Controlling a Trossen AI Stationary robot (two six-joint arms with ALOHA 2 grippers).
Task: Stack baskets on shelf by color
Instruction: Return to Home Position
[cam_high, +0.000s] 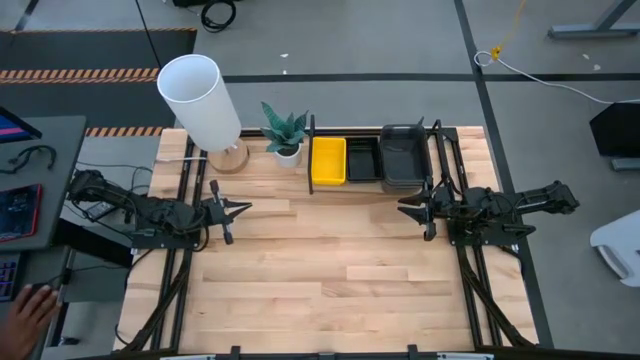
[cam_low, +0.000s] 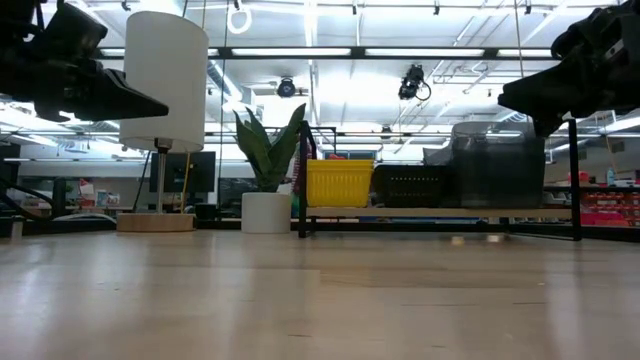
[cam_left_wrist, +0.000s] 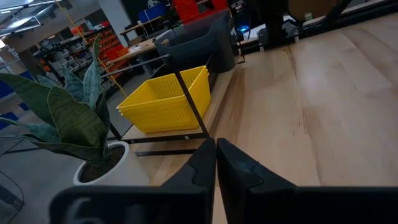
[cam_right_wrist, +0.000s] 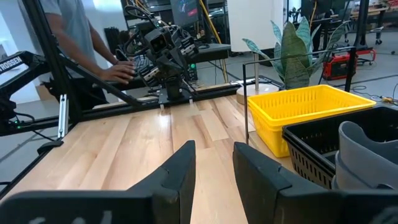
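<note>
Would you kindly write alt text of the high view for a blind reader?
Overhead, a shelf at the table's far edge holds a yellow basket, a black basket and grey baskets side by side. The left gripper and right gripper hover empty over the table, facing each other. A lamp and plant stand beside the shelf.

Robotics lab: storage racks (cam_left_wrist: 93, 38), ceiling lights (cam_low: 300, 52).

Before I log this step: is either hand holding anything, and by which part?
Nothing is held. The left hand is shut on nothing, the right hand open and empty; both are apart from the baskets.
</note>
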